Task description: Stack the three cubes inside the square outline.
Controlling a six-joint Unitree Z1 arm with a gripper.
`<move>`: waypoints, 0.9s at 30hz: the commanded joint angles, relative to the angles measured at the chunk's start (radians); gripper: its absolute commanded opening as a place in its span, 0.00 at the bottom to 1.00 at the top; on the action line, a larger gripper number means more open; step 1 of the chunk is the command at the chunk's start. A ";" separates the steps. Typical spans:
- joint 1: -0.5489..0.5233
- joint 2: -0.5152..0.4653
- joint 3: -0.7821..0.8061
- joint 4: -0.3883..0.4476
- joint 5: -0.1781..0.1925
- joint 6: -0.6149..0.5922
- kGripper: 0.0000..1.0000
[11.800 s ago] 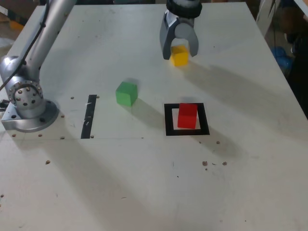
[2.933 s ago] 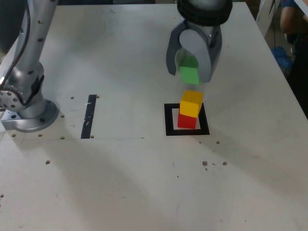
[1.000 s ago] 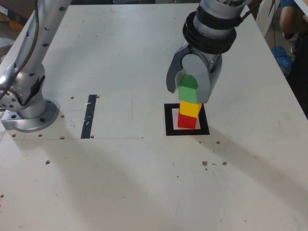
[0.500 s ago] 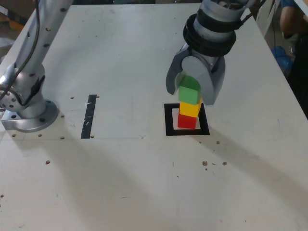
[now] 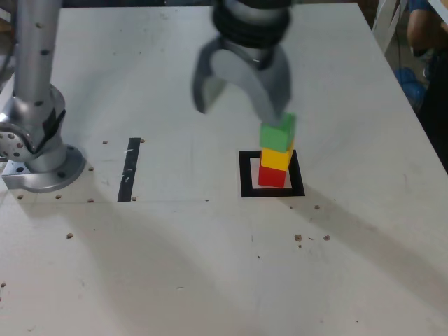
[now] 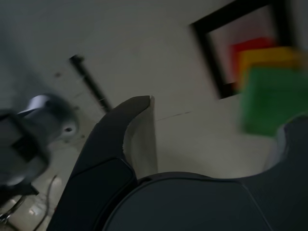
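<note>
End effector now spread wide, lifted off toward upper centre of frame, letting go of small green cube; yellow cube and red cube sit beneath, inside black square outline. Stack looks done.

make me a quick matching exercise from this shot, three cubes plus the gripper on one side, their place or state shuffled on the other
Things:
1. red cube
2. yellow cube
3. green cube
4. gripper

Place or state:
A. top of the stack
B. open, holding nothing
C. bottom, inside the square outline
D. middle of the stack

Pairs: 1-C, 2-D, 3-A, 4-B
</note>
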 commanded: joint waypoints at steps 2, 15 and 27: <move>0.008 -0.221 0.232 -0.008 0.027 -0.041 0.99; 0.014 -0.451 0.858 -0.336 -0.044 -0.148 1.00; 0.035 -0.449 1.066 -0.605 -0.117 -0.199 1.00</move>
